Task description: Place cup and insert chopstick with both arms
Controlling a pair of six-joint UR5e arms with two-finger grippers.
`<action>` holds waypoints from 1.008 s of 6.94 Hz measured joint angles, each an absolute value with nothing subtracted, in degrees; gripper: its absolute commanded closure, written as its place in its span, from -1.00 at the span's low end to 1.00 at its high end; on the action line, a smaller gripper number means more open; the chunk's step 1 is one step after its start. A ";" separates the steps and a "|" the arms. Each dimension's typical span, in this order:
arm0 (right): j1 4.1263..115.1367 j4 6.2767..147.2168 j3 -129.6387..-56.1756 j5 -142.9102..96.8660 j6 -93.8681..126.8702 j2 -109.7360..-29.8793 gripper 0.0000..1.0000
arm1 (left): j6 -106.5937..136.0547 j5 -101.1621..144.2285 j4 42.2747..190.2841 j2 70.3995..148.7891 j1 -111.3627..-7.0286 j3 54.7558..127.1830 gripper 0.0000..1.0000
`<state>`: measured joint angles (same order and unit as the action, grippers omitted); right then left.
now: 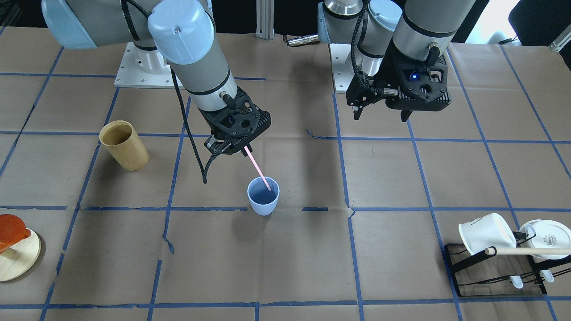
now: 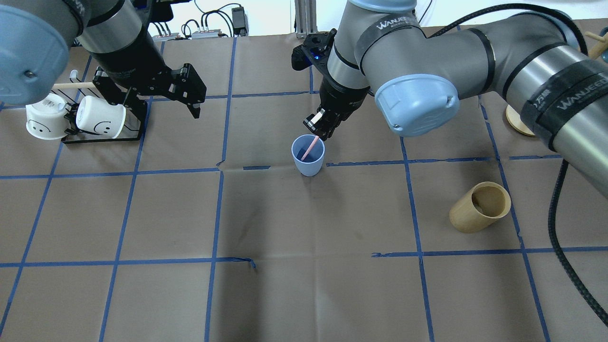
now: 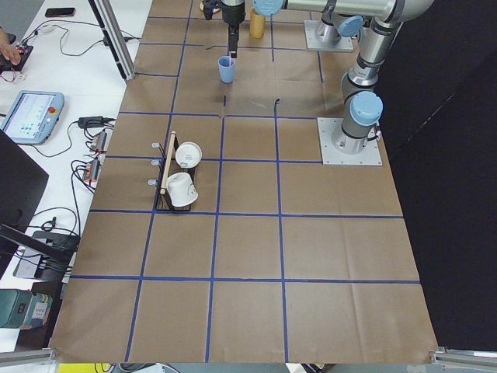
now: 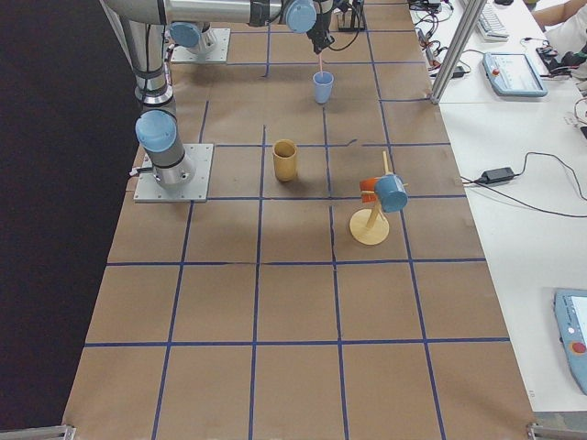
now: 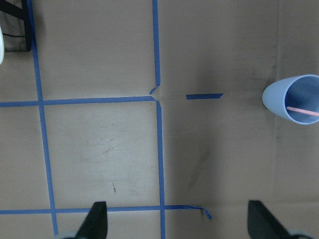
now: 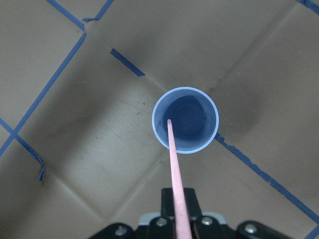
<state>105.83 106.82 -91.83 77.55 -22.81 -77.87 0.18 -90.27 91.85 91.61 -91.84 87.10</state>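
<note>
Closest to my working end, the right gripper (image 6: 179,220) is clamped on the upper end of the chopstick (image 6: 175,169). The fingers are pressed together on it with no gap that I can see. The pink stick slants down and away from them, and its lower tip sits inside the mouth of the cup (image 1: 263,205). I cannot tell whether the tip touches the bottom or the inner wall.

That slant is my worry. The cup stands upright and free on the brown paper beside a short strip of blue tape, near the middle of the table, and nothing steadies it. It looks like light plastic. If I drive the stick further along this angle, I judge the tip could push on the inner wall and slide the cup or tip it over. If I let go too high, the stick could drop onto the rim and knock it the same way.

Further out, the left gripper (image 1: 381,117) hangs above the table well apart from the cup. Its fingers are spread wide, holding nothing and touching nothing.

Beyond that, the wooden cup (image 1: 124,146) stands on the right arm's side, and the mug rack (image 1: 455,263) is at the far edge.
</note>
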 measured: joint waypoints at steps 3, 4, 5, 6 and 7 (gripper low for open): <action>106.22 108.09 -91.83 77.43 -21.96 -76.40 -0.99 | 0.18 -90.34 91.85 91.58 -91.90 87.25 -1.00; 106.22 108.25 -91.54 77.49 -21.94 -76.30 -0.99 | 0.18 -90.35 91.85 91.58 -91.88 87.27 -1.00; 106.10 108.26 -90.85 77.69 -21.98 -76.48 -1.00 | 0.18 -90.35 91.84 91.58 -91.86 87.27 -1.00; 105.47 107.54 -89.53 77.88 -22.02 -77.46 -1.00 | 0.18 -90.35 91.85 91.58 -91.87 87.27 -1.00; 103.72 105.48 -87.99 79.08 -22.03 -78.92 -1.00 | 0.18 -90.35 91.85 91.58 -91.88 87.27 -1.00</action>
